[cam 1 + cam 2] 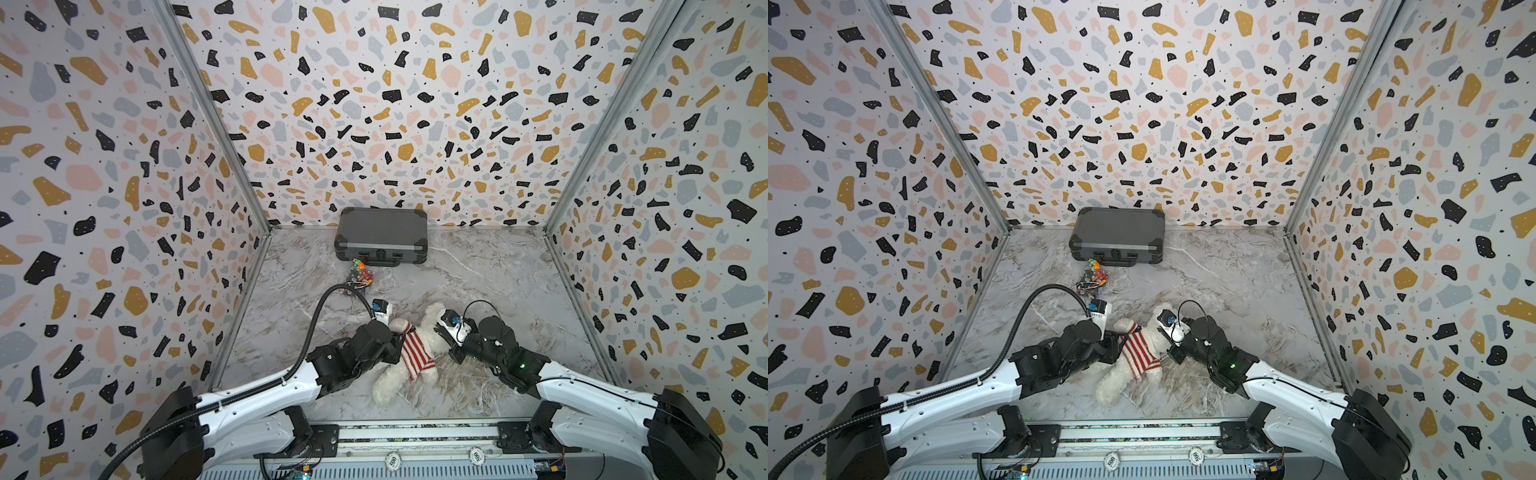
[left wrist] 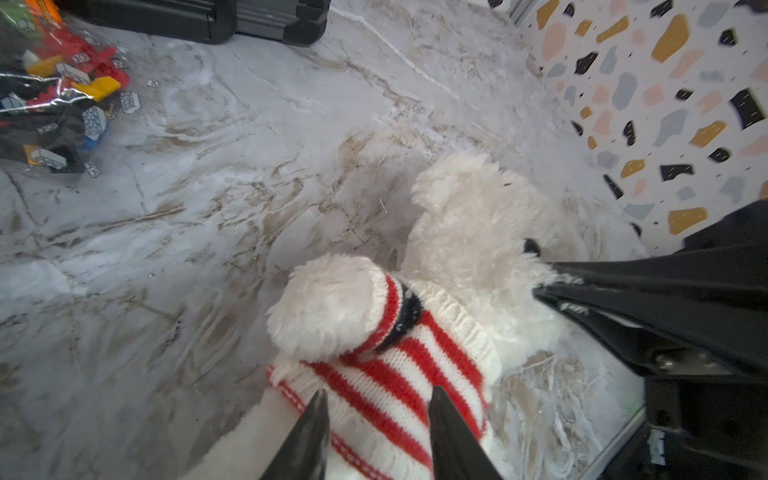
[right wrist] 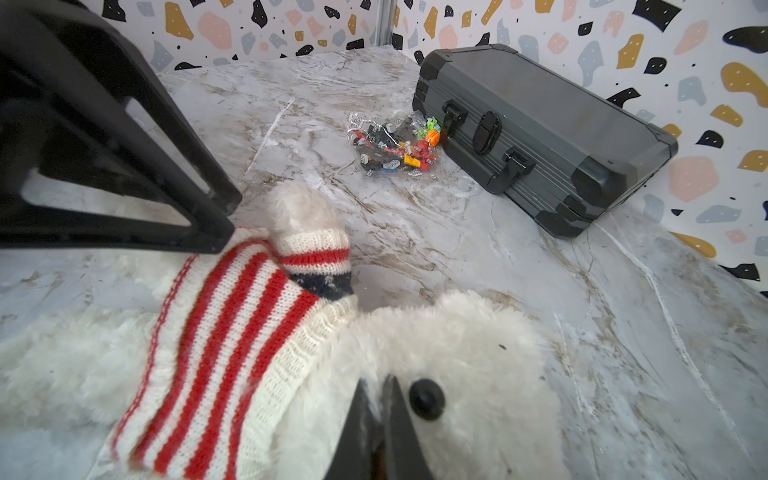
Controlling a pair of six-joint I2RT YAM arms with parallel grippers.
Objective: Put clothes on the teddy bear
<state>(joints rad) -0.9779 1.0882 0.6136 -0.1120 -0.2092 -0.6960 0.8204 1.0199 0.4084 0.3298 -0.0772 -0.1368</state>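
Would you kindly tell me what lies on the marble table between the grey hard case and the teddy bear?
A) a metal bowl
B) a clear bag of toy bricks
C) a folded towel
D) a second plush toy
B: a clear bag of toy bricks lies just in front of the grey hard case, between it and the teddy bear.

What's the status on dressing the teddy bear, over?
Left gripper open over sweater. Right gripper shut on face fur of teddy bear. Sweater on torso, both arms through sleeves. Case and brick bag far back, nothing blocking.
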